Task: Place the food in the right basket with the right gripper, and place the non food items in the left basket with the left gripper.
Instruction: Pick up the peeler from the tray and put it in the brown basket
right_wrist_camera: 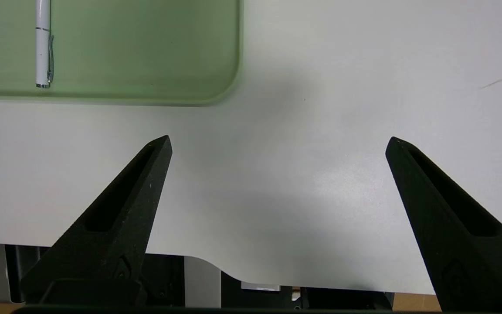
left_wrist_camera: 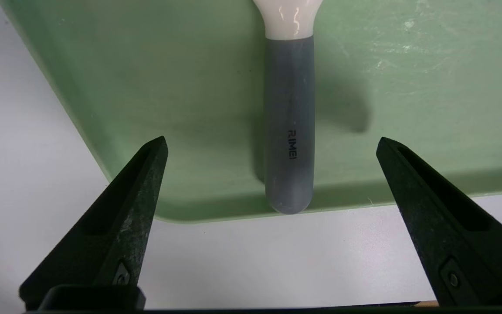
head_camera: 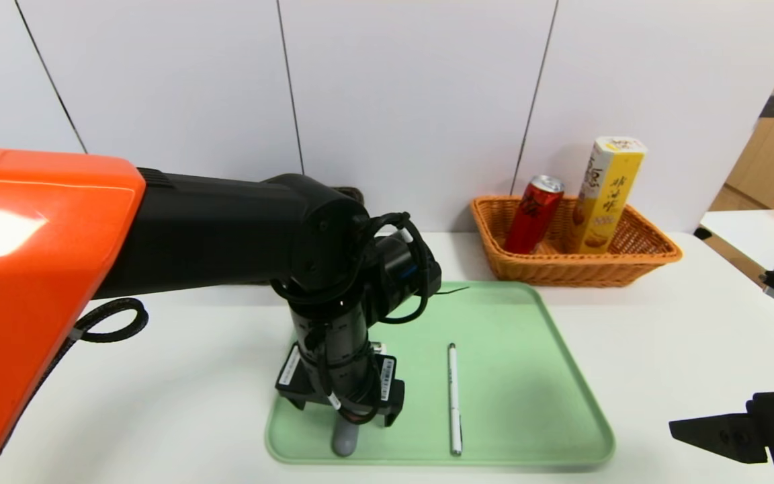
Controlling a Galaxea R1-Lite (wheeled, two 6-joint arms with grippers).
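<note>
Hovering over peeler on tray: left gripper, jaws wide

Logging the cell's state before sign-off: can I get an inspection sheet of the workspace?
Surface: white table with green tray on it.
Job's things: peeler and white pen lie on the tray; red can and yellow snack box stand leaning in the orange basket. Dark basket mostly hidden behind the left arm.
Clutter: nothing seen.
Grippers: left gripper open, over the peeler's handle; right gripper open, over bare table beside the tray.
Cables: black cables on the left wrist.
Surroundings: white wall panels, side table.
</note>
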